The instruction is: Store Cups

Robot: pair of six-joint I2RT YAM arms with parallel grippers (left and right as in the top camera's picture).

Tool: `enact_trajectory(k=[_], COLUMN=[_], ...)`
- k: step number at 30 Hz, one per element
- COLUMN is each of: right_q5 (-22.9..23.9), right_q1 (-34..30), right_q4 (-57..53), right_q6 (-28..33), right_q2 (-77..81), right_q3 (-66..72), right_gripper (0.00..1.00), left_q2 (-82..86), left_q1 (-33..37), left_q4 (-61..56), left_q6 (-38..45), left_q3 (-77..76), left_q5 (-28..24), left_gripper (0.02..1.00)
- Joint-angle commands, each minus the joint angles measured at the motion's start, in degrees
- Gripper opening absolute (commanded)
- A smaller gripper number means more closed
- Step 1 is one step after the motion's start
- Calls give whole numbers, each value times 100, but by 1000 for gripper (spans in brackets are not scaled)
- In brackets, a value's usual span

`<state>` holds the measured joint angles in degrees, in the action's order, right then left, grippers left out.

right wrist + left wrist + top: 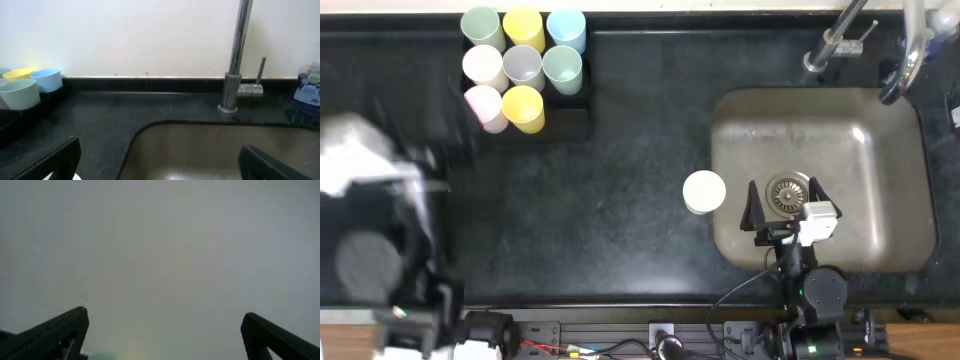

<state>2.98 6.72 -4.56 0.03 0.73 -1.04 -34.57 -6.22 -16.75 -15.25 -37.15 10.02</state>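
One white cup (704, 191) by the sink (880, 140) looks light, stiff and slick; the wide-open right gripper (783, 203) should pinch its rim.

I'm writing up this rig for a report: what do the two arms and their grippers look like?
Right gripper: two flat black fingers, a white block behind them, then a round black joint with dark cables by the base. Left gripper: matching black fingers; the left arm looks blurred, with pale grey housing.
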Motion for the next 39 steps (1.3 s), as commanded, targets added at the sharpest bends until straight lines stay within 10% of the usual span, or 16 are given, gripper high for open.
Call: enact_trajectory(k=[1,39], right_q5=[2,2], right_q1=[-22,-22], right_q4=[26,26], right_q6=[17,17], right_q2=[-48,-48], right_q3=[76,76], right_gripper=[998,996], left_q2=[1150,3442], left_q1=[61,380], left_q4=[-315,2159], left_q6=[326,282], left_q3=[1473,3668], left_q5=[-271,-872], left_gripper=[998,998])
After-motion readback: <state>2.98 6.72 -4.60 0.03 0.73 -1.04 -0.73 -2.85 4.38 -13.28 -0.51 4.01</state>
